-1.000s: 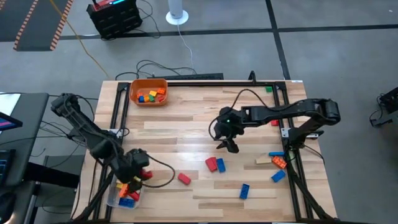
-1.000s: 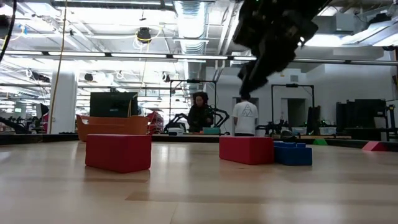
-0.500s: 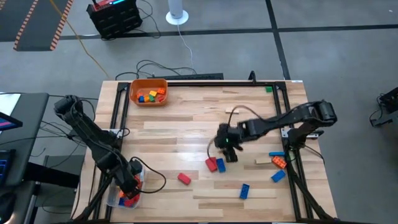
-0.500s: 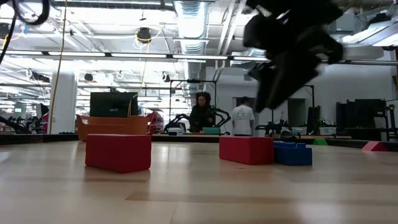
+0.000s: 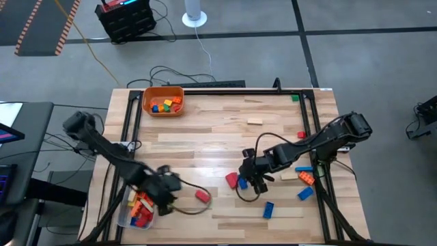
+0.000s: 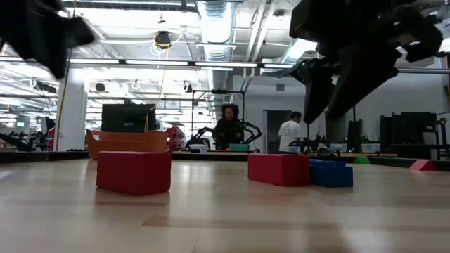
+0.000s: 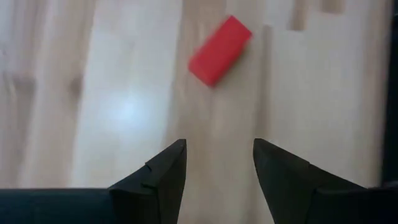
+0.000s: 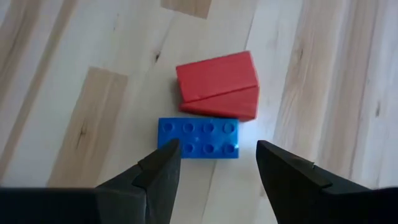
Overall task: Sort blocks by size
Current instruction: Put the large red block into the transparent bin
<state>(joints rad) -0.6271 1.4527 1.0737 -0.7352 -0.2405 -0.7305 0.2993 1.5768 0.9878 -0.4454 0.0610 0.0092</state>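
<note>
Your right pincer hung spread over the blue block touching the red block mid-tabletop, so a descent risked nudging both, while your left pincer, spread and empty, hovered near the lone red block by the tub.

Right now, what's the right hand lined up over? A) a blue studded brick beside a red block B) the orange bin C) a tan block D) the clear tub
A: the right wrist view shows the right hand, fingers apart and empty, over a blue studded brick that lies against a red block.
</note>
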